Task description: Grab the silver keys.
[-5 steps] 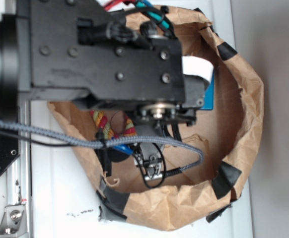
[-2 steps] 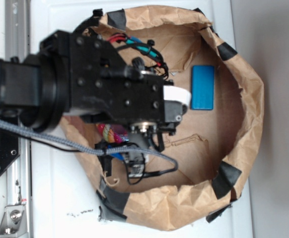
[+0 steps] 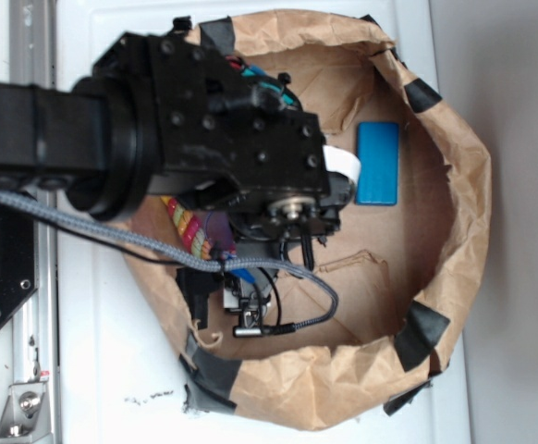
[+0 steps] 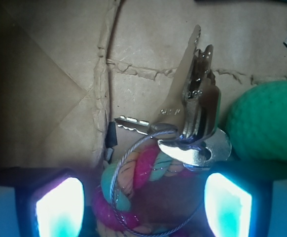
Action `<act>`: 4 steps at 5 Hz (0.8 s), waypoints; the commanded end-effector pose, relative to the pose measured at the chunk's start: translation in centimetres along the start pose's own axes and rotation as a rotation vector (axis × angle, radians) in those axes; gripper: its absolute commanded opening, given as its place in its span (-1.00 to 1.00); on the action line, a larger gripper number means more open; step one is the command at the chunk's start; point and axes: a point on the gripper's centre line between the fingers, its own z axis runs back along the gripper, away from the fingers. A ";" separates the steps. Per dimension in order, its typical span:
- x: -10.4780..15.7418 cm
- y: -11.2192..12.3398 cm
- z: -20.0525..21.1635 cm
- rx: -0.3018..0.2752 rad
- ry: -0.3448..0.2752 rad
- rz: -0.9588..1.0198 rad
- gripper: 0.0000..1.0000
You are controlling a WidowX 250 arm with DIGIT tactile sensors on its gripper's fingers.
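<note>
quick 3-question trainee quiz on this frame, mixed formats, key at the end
1. True or false: the bunch of shiny silver metal keys lies partly on the striped rope toy.
2. In the wrist view, what sits right of the keys? A) green ball B) red cup C) white spoon
3. Fill in: the blue rectangular block lies inside the brown ____ bag.

Key: 1 true; 2 A; 3 paper. The gripper is open.

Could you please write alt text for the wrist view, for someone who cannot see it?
A bunch of silver keys on a wire ring lies on brown paper, between the two glowing fingertips of the open gripper. The ring loops over a pink, teal and peach rope toy, and a green ball sits at the right, beside the keys.
</note>
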 end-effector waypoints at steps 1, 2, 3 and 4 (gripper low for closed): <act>0.7 -0.1 0.6 0.038 -0.077 0.013 1.00; 0.9 -0.3 0.3 0.032 -0.073 0.041 1.00; 0.9 -1.4 -1.1 0.020 -0.092 0.091 1.00; 0.9 -1.8 -2.1 0.042 -0.084 0.104 1.00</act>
